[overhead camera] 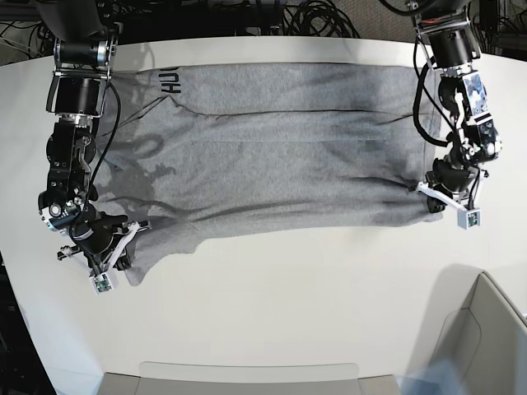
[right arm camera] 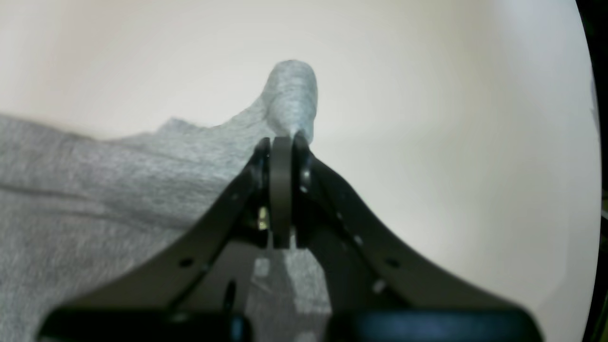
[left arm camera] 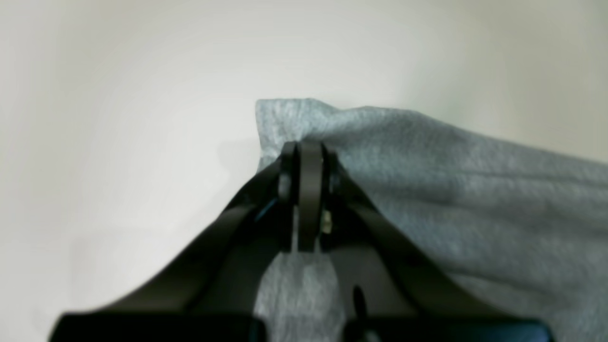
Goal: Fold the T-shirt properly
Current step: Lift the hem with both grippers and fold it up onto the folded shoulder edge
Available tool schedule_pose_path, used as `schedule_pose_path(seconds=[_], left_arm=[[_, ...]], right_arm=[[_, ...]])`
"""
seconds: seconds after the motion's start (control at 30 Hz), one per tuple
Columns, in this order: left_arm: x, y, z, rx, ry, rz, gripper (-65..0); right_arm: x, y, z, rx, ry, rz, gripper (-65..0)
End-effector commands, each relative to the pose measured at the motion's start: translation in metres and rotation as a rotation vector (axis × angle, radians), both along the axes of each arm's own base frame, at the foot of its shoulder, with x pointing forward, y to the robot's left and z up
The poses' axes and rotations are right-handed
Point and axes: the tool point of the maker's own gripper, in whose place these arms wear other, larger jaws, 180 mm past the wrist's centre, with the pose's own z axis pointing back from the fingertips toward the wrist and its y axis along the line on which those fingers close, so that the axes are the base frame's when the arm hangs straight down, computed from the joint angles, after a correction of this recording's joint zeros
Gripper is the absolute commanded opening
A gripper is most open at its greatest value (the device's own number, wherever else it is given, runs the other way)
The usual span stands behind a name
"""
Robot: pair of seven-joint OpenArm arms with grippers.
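The heather-grey T-shirt (overhead camera: 280,156) lies spread across the white table (overhead camera: 288,296), its near edge pulled up into a fold. Black lettering (overhead camera: 170,80) shows at its far left corner. My left gripper (overhead camera: 422,188) is at the shirt's left edge. In the left wrist view this gripper (left arm camera: 308,147) is shut on a corner of the T-shirt (left arm camera: 475,190), and cloth sticks out past the tips. My right gripper (overhead camera: 136,226) is at the near right. The right wrist view shows it (right arm camera: 281,142) shut on a bunched bit of the T-shirt (right arm camera: 95,180).
A pale open box (overhead camera: 486,329) stands at the near right corner of the table. A low tray edge (overhead camera: 247,378) runs along the front. Cables (overhead camera: 313,16) lie behind the table's far edge.
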Motion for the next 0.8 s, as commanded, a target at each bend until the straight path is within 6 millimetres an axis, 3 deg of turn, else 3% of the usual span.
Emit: schedule_pose_path(seconds=[0.0, 0.23, 0.47, 0.77], left_arm=[[0.009, 0.007, 0.022, 0.03, -0.065, -0.002, -65.0], [-0.011, 0.001, 0.01, 0.033, 0.022, -0.026, -65.0], [-0.025, -0.003, 0.014, 0.06, 0.029, -0.049, -65.0], [-0.051, -0.008, 0.006, 0.083, 0.063, -0.071, -65.0]], right_arm=[[0.008, -0.002, 0.026, -0.005, -0.074, 0.006, -65.0], [-0.02, 0.005, 0.027, -0.06, -0.057, 0.027, -65.0], [-0.045, -0.018, 0.046, -0.109, -0.067, -0.032, -65.0], [-0.079, -0.04, 0.048, -0.22, -0.004, -0.037, -65.0]])
